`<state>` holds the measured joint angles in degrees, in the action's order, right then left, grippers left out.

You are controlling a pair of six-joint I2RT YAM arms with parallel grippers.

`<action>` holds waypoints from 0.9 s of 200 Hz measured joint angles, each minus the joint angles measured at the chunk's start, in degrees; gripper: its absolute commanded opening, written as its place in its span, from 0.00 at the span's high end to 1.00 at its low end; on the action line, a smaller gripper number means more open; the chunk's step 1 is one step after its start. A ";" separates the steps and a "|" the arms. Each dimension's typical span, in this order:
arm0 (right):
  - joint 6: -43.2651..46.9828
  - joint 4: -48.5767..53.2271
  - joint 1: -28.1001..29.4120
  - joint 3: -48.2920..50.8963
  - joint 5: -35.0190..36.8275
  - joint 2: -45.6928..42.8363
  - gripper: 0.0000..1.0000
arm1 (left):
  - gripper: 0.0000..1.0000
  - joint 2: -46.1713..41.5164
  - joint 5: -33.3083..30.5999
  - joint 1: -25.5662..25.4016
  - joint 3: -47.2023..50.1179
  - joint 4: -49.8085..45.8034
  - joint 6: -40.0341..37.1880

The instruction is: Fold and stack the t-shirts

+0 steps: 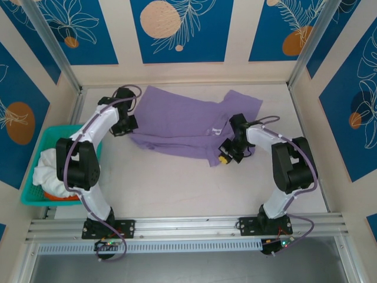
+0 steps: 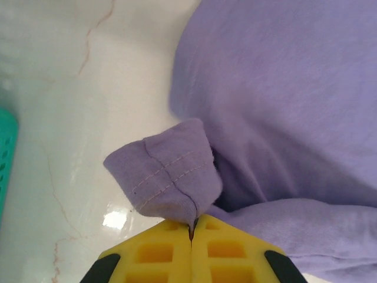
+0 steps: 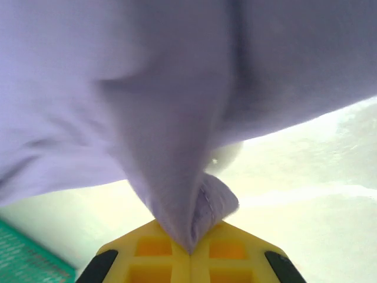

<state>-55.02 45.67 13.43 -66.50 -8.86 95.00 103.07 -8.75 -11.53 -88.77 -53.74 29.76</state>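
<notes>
Two grippers, one shirt: the table (image 1: 177, 188) carries the lavender t-shirt (image 1: 177, 121) spread just right of the teal basket (image 1: 28, 193). Its long axis runs left to right, away from the basket, so each arm has its own end. White t-shirts (image 1: 48, 171) sit heaped in the basket. My left gripper (image 2: 192, 227), at the basket-side end, is pressed together on a stitched hem corner. My right gripper (image 3: 189, 247), at the end far from the basket, pinches a hanging fold. Next, I judge, both ends should move together.

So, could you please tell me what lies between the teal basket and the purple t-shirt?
Bare tabletop, seen in the left wrist view, separates basket from t-shirt.
</notes>
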 measured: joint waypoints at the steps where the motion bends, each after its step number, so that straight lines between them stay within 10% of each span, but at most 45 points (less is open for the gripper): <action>1: 0.02 0.13 -0.09 -0.31 0.00 -0.09 1.00 | 1.00 0.04 0.15 0.00 -0.24 0.00 -0.02; 77: 5.31 15.26 -5.14 -16.11 -7.10 -11.76 1.00 | 1.00 -1.75 3.17 -0.02 -2.56 1.09 -6.38; 131: 5.09 26.56 5.03 -5.46 -12.48 -25.05 1.00 | 1.00 -19.28 3.13 -0.13 15.17 3.78 -7.34; 169: -4.90 29.81 12.50 13.33 -13.77 -38.73 0.32 | 0.68 -31.54 -3.19 -0.17 27.36 3.10 -2.93; 180: -6.54 31.32 11.50 14.16 -12.07 -40.15 0.29 | 0.57 -33.14 -5.01 -0.17 28.02 2.21 -1.55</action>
<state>-61.56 76.99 24.93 -52.34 -20.93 54.85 69.93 -13.76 -11.70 -60.75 -51.53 28.21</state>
